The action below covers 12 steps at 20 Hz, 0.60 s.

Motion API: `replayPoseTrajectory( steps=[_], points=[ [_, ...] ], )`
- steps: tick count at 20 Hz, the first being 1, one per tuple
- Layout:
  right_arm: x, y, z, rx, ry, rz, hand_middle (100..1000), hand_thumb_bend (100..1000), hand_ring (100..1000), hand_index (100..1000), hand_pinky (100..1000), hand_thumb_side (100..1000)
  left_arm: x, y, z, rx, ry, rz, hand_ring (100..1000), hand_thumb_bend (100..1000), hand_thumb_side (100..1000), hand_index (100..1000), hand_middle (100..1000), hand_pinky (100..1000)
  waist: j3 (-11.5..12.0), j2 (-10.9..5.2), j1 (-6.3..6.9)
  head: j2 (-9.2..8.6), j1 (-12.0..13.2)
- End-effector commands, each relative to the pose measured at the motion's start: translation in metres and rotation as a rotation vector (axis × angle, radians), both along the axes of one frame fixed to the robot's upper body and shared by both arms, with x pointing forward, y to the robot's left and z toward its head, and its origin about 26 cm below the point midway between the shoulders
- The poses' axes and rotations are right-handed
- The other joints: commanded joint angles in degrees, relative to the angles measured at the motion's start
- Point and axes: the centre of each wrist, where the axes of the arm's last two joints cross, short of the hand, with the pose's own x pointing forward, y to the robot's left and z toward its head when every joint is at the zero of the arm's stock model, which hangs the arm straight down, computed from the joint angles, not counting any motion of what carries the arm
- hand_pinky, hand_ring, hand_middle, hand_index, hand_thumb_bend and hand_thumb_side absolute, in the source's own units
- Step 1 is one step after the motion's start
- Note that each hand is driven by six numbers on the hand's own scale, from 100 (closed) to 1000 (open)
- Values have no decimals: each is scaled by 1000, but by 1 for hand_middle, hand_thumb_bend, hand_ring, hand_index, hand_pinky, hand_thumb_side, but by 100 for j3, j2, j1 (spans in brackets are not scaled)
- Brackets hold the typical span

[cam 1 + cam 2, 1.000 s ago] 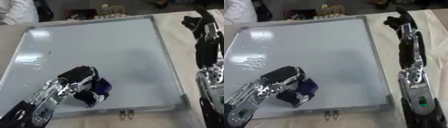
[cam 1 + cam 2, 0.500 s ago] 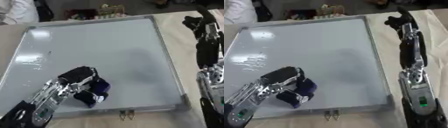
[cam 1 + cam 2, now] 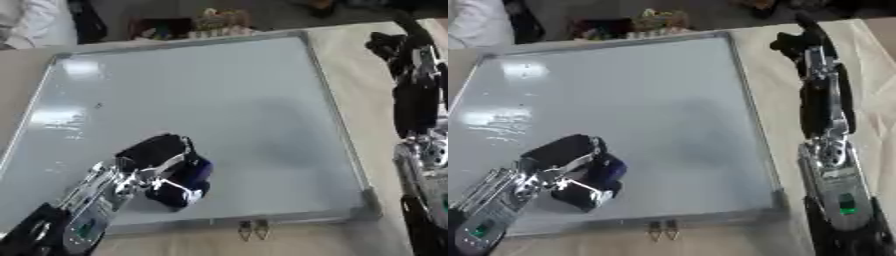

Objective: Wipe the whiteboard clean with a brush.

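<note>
Left hand [image 3: 156,167] curled round a dark blue brush [image 3: 191,179], pressing it onto the near left part of the whiteboard [image 3: 227,100]. Right hand [image 3: 798,44] beyond the board's far right edge, over the table [image 3: 359,70]; its fingers are open.

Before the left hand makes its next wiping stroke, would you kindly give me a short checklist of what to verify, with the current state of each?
1. Left hand curled round the brush: ok.
2. Brush resting on the whiteboard, near its lower edge: ok, as far as the views show.
3. Path up the board free of objects: ok.
4. Marks left to wipe: one small dark speck near the upper left; elsewhere cannot tell, because of glare.
5. Right hand off the board, beyond its right frame: ok.
6. Clips at the bottom edge away from the brush: ok.
</note>
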Motion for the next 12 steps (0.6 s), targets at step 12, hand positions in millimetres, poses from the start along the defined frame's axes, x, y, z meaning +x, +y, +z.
replayPoseTrajectory(
  steps=[12],
  points=[
    [-1, 0, 6, -8, -21, 10, 595, 100, 856, 933, 876, 1000, 11, 34, 0, 27, -106, -44, 441, 185, 140, 300, 241, 391, -12, -49, -38, -38, 30]
  ],
)
